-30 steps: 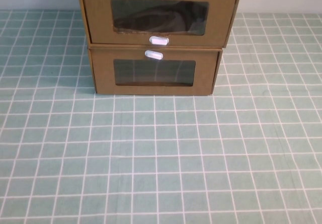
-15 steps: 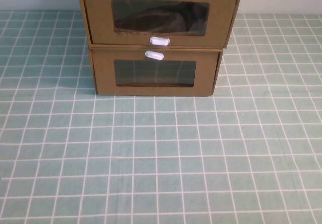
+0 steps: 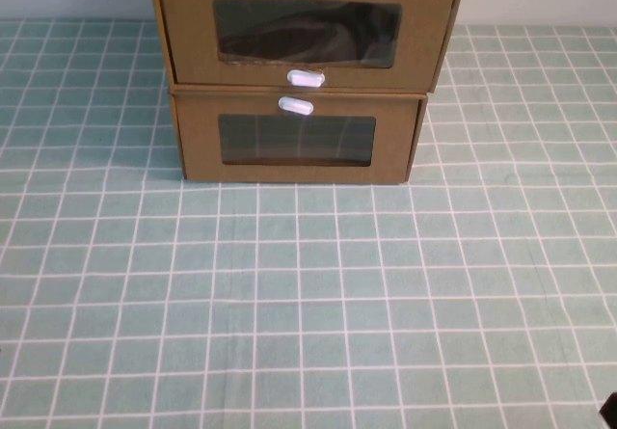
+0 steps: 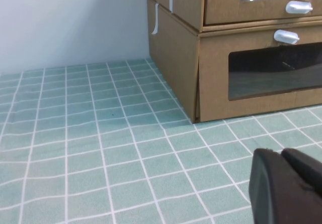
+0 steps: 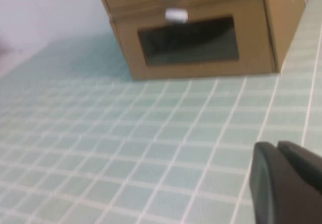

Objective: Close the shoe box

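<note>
In the high view the shoe box [image 3: 307,32] sits on top of a similar lower box [image 3: 294,140] at the far middle of the green checked table [image 3: 308,294], its white pull tab [image 3: 306,78] just under the window. Its drawer front seems to stand a little proud of the box beneath, so the step is likely a straight push. That push is best made flat against the cardboard beside the window, not on the plastic, and level, so that the stack does not slide back. Compared with a second ago, a dark sliver of the right gripper [image 3: 610,410] has appeared at the near right corner, and the boxes have stayed where they were. The left wrist view shows the left gripper [image 4: 289,189] low over the table, near the stack's left front corner and well short of it. I cannot tell whether it is released or clenched. The right wrist view shows the right gripper [image 5: 287,183] above the tiles, well apart from the boxes and holding nothing. Its state cannot be told either.
</note>
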Action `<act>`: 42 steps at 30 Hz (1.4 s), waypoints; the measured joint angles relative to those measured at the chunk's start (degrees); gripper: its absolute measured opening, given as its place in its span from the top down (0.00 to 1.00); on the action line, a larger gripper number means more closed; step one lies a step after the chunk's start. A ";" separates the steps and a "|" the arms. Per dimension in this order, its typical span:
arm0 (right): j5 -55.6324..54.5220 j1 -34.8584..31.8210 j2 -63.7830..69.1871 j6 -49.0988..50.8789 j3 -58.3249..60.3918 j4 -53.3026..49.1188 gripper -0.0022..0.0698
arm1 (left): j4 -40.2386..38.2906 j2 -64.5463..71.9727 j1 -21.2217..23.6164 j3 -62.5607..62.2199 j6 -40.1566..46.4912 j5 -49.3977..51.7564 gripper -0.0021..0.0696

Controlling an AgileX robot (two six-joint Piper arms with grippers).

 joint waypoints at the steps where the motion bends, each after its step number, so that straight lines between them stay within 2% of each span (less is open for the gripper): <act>1: 1.54 0.00 0.00 0.00 0.00 0.00 0.99 | 0.00 0.00 0.00 0.00 0.00 0.00 0.98; 8: 9.76 0.00 0.00 0.00 0.00 -0.40 0.99 | 0.00 0.00 0.00 0.00 0.00 0.02 0.98; 11: 10.43 -0.67 0.07 0.00 0.03 -6.38 0.99 | 0.00 0.00 0.00 0.00 0.00 0.02 0.98; 14: 9.15 -6.13 0.07 0.00 0.03 -10.44 0.99 | 0.00 0.00 0.00 0.00 0.00 0.11 0.98; 19: 7.20 -21.43 0.07 0.00 0.03 -11.34 0.99 | 0.00 0.00 0.00 0.00 0.00 0.11 0.98; 24: 7.17 -29.44 0.07 0.00 0.03 -9.84 0.99 | 0.00 0.00 0.00 0.04 0.00 0.11 0.98; 31: 6.72 -30.15 0.07 -0.33 0.03 -7.86 0.99 | 0.00 0.00 0.00 0.04 0.00 0.11 0.98; 42: 10.93 -30.15 0.07 -7.11 0.03 -4.86 0.99 | 0.00 0.00 0.00 0.04 0.00 0.11 0.98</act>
